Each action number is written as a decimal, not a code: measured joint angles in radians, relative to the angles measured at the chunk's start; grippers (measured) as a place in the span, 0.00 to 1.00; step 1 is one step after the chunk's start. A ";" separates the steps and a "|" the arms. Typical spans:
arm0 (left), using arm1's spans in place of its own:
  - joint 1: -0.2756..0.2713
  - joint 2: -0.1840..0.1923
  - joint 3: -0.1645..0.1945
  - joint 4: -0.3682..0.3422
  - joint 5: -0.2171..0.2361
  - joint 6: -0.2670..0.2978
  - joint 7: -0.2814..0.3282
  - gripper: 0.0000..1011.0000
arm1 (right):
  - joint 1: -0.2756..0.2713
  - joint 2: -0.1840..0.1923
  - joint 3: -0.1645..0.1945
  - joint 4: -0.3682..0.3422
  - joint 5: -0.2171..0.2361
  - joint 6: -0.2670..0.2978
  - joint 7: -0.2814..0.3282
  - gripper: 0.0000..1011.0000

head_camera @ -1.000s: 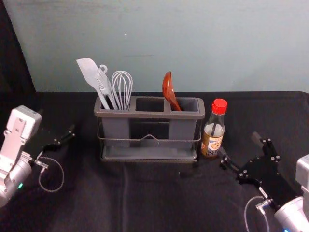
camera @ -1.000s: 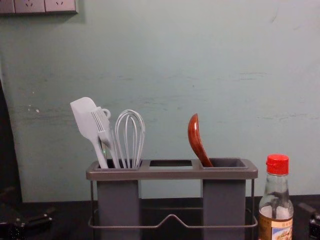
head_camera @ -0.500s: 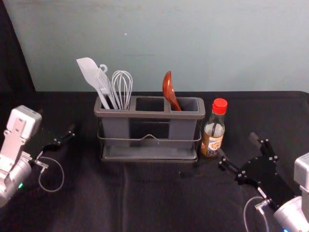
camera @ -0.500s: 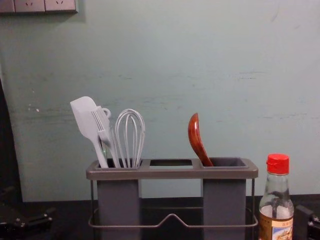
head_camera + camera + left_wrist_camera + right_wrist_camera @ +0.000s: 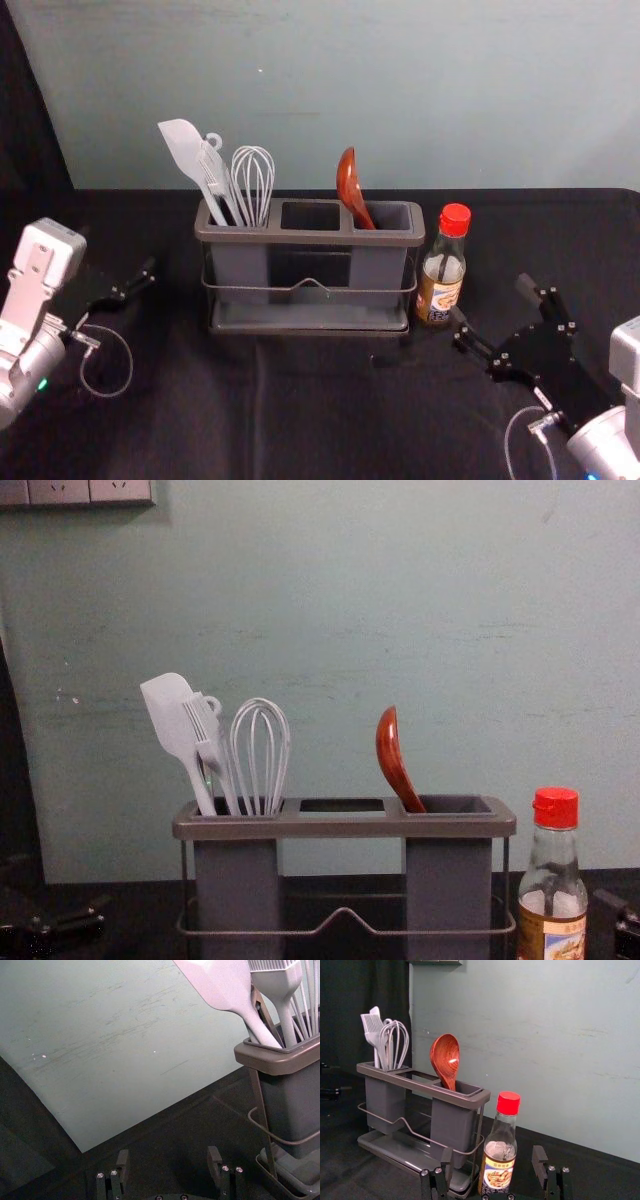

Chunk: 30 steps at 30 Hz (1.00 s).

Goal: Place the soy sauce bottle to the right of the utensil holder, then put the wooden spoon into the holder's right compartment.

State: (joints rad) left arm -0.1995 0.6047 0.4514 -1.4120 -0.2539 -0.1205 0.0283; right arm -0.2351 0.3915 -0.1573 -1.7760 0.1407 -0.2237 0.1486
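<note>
With right gripper (image 5: pixel 490 298) spread near bottle (image 5: pixel 441 290), upright right of holder (image 5: pixel 300 238), and left gripper (image 5: pixel 168 1154) spread at left, could topple bottle by swinging inward before backing clear, or jolt spoon (image 5: pixel 350 188) leaning in right compartment (image 5: pixel 382 272) by bumping holder.

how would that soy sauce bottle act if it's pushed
The soy sauce bottle would probably tip if pushed near its red cap, being tall and slim-necked. Its glassy body looks stiff, perhaps slippery. Its neck looks empty, so its weight likely sits low.
</note>
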 joint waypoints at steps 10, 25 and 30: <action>0.000 0.000 0.000 0.000 0.000 0.000 0.000 1.00 | 0.000 0.000 0.000 -0.001 0.000 0.000 -0.001 0.99; 0.000 0.000 0.000 0.000 0.000 0.000 0.000 1.00 | 0.000 0.000 0.000 -0.001 0.000 0.000 -0.001 0.99; 0.000 0.000 0.000 0.000 0.000 0.000 0.000 1.00 | 0.000 0.000 0.000 0.000 0.000 0.000 -0.001 0.99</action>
State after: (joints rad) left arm -0.1995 0.6047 0.4514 -1.4120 -0.2539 -0.1205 0.0283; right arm -0.2352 0.3915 -0.1573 -1.7765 0.1408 -0.2239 0.1473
